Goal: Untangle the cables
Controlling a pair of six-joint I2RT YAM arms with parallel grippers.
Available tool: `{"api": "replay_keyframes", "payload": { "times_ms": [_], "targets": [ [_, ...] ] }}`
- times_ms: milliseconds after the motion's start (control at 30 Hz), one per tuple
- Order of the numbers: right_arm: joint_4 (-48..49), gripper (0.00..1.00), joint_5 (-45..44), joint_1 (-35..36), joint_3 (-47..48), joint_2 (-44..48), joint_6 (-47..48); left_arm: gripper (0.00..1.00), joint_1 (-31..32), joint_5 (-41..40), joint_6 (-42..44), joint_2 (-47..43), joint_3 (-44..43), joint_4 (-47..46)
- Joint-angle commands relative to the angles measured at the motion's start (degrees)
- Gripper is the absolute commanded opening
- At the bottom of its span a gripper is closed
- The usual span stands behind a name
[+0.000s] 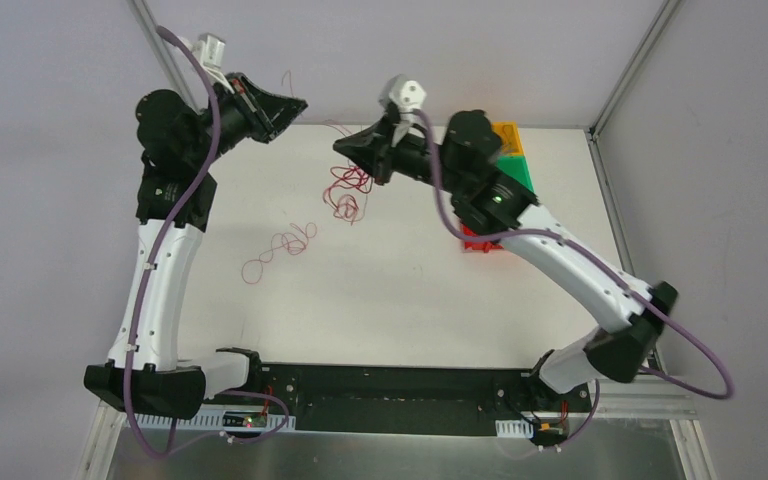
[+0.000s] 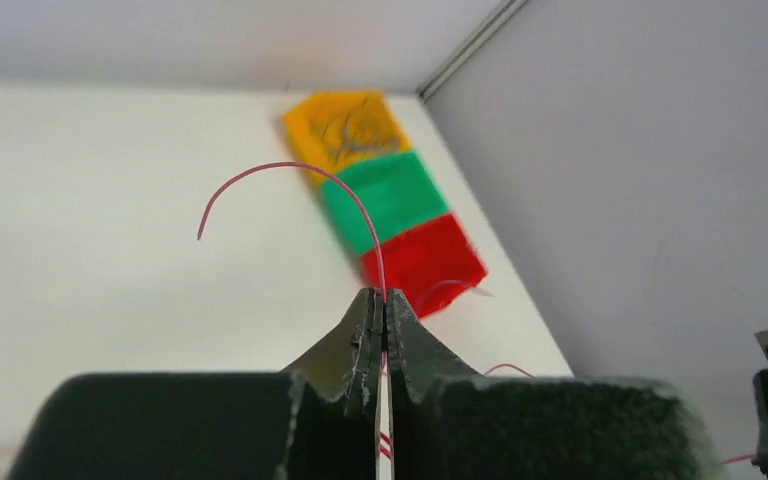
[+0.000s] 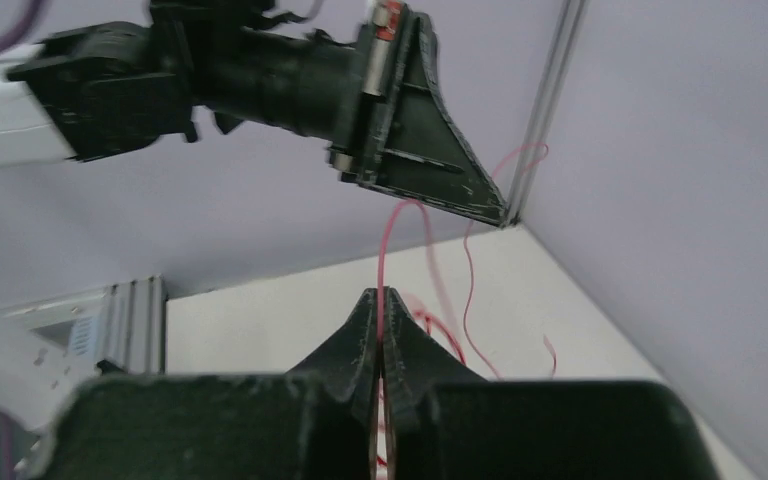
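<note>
1. Top external view: my left arm climbs the left side with its elbow folded. The left tool (image 1: 303, 101) is raised over the far edge of the tabletop (image 1: 410, 300) and points right.
2. My right arm sweeps in from the near right corner. The right tool (image 1: 338, 148) points left, near the left tool but apart from it.
3. The left tool is pressed fully together on a curved red cable (image 2: 300, 168), which arches out from the tips with its free end in the air.
4. The right tool is likewise closed tight, pinching a thin red cable (image 3: 384, 250) that rises from the tips towards the left tool. I cannot tell whether both tools grip one strand.
5. A red tangle (image 1: 351, 186) sits just beside the right tool. Loose red loops (image 1: 282, 248) lie left of centre, well apart from it.
6. The tabletop is white. Yellow, green and red bins (image 1: 513, 160) line its far right corner, partly behind my right arm. Pale lilac walls and metal frame posts (image 1: 630, 65) enclose it.
</note>
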State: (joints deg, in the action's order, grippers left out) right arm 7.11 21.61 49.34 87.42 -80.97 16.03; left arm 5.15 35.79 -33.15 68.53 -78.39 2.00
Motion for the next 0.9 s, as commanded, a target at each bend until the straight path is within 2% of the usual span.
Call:
{"api": "replay_keyframes", "payload": {
  "times_ms": [0, 67, 200, 233, 267, 300, 400, 433, 500, 567, 667, 733, 867],
  "targets": [
    [-14.56, 0.0, 4.16, -1.31, -11.26, -10.25, -3.49, 0.0, -0.15, 2.04, -1.25, 0.06, 10.57, 1.09],
    [-17.41, 0.0, 4.72, -1.54, -3.42, -10.51, -4.62, 0.0, -0.13, 4.62, -3.08, -0.02, 11.78, 1.15],
    [-20.67, 0.0, 6.37, -4.27, 28.51, -12.67, -10.03, 0.0, -0.14, 5.05, -0.83, -2.35, 8.2, 0.46],
    [-21.76, 0.0, 6.27, -4.79, 33.59, -13.5, -11.35, 0.0, -0.14, 4.86, -0.12, -2.63, 6.96, 0.32],
    [-22.16, 0.0, 6.73, -5.01, 33.92, -13.41, -12.24, 0.0, -0.15, 4.66, 0.43, -2.8, 5.93, 0.2],
    [-22.3, 0.0, 7.51, -4.85, 28.98, -12.38, -12.12, 0.0, -0.14, 4.5, 0.73, -2.79, 5.28, -0.21],
    [-21.74, 0.0, 7.28, -4.27, 1.62, -7.02, -8.85, 0.0, -0.14, 4.91, -0.08, -2.16, 4.76, -1.77],
    [-23.17, 0.0, 7.72, -4.29, -3.72, -6.25, -6.69, 0.0, -0.09, 6.03, -1.0, -1.91, 4.65, -3.63],
    [-23.61, 0.0, 7.97, -4.83, -2.27, -4.56, -6.19, 0.0, -0.09, 8.31, -2.17, -1.72, 4.26, -5.39],
    [-19.61, 0.0, 5.96, -5.65, 6.78, -4.52, -6.66, 0.0, 0.07, 7.96, -2.13, -2.32, 4.83, -5.87],
    [-20.49, 0.0, 5.86, -7.77, 23.11, -7.71, -9.45, 0.0, 0.13, 7.6, -1.37, -1.76, 6.86, -5.46],
    [-20.98, 0.0, 5.93, -8.22, 23.54, -7.27, -9.72, 0.0, 0.17, 9.02, -1.47, -0.71, 8.51, -4.65],
    [-17.83, 0.0, 4.05, -8.69, 14.2, -1.88, -6.37, 0.0, 1.68, 10.71, 0.32, -1.44, 14.21, -4.06]
  ]
}}
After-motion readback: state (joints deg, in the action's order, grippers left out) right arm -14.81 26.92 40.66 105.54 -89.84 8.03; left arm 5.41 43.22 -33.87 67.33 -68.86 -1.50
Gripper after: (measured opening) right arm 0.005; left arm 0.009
